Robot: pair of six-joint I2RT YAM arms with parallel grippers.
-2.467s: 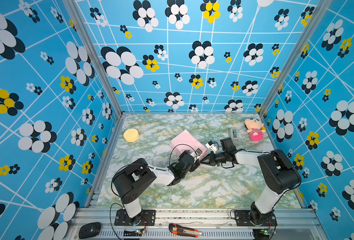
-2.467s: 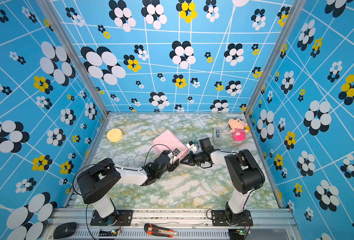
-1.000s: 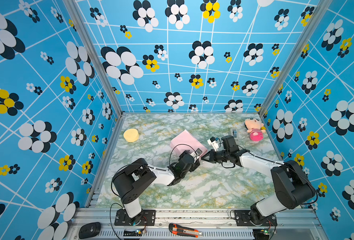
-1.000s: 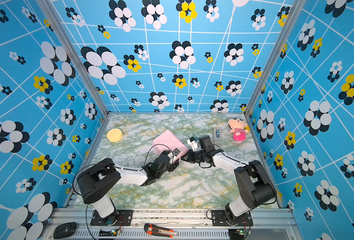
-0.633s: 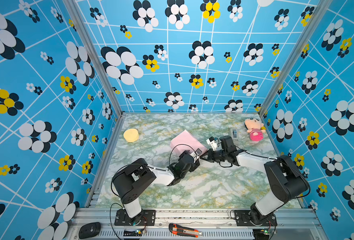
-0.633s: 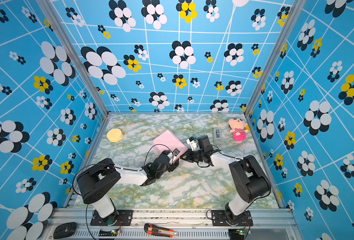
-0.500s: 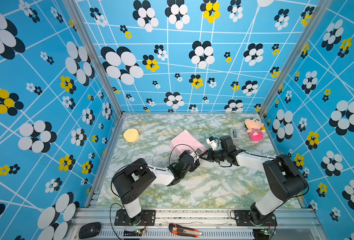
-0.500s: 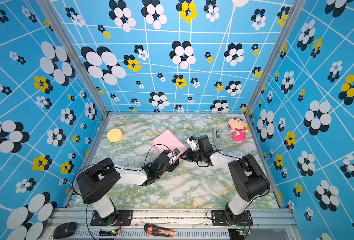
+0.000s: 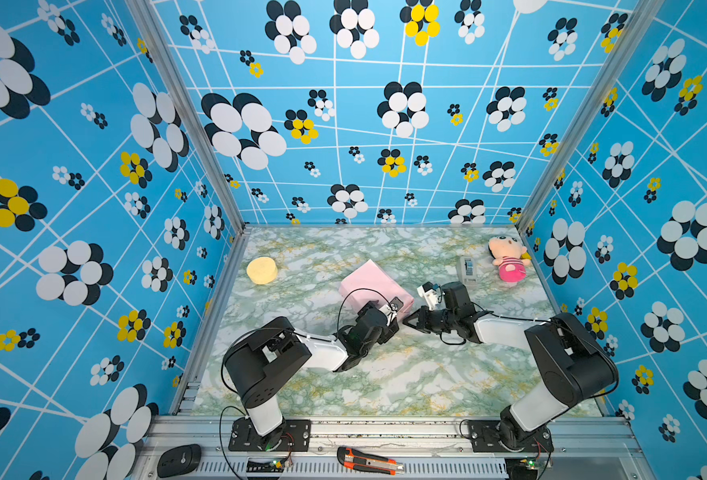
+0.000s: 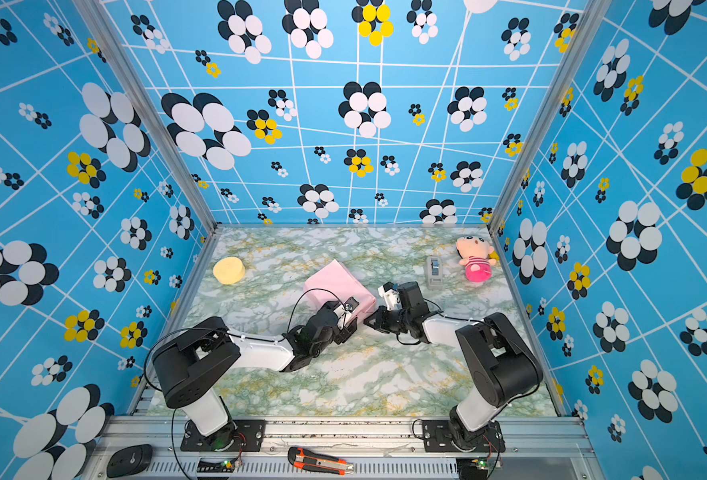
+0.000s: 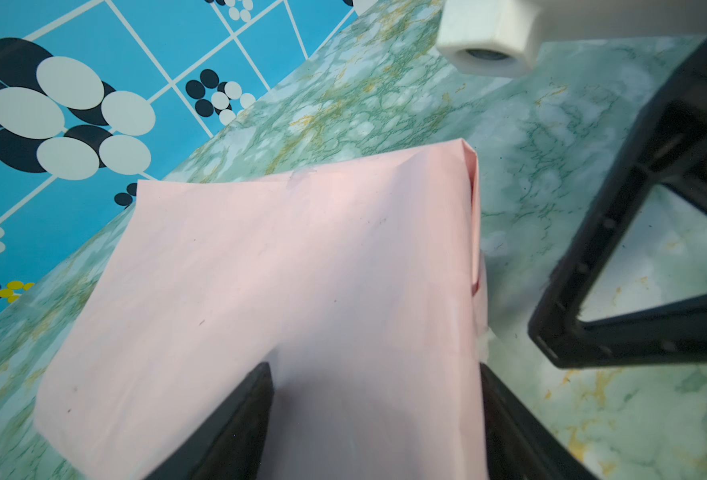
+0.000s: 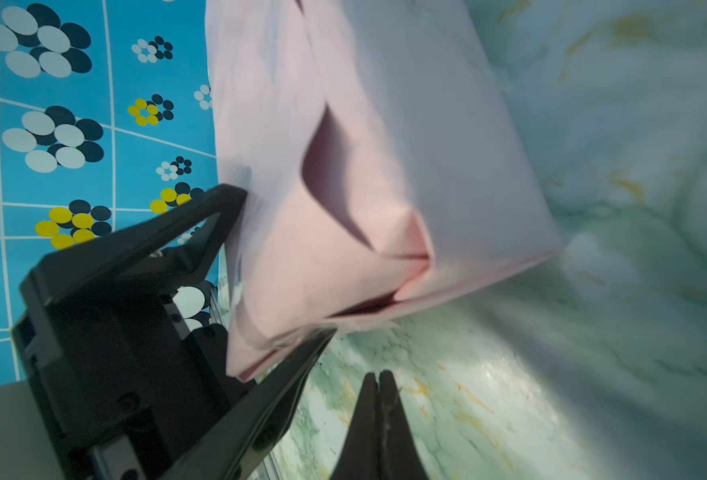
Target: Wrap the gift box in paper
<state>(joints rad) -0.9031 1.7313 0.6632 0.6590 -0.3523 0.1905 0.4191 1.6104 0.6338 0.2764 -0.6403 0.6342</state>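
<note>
Left gripper (image 11: 370,374): I see its jaws spread wide, clamping the near end of the pink paper (image 9: 368,282) parcel.
Right gripper (image 12: 379,384): pinched closed, empty, tips just beside the parcel's corner.
Gift box: hidden inside the paper, middle of the table (image 9: 385,374).
Tape dispenser (image 9: 467,268): markings too small for me to read.

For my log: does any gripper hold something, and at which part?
The left gripper clamps the pale pink paper parcel across its near end; the right gripper is shut, empty.
</note>
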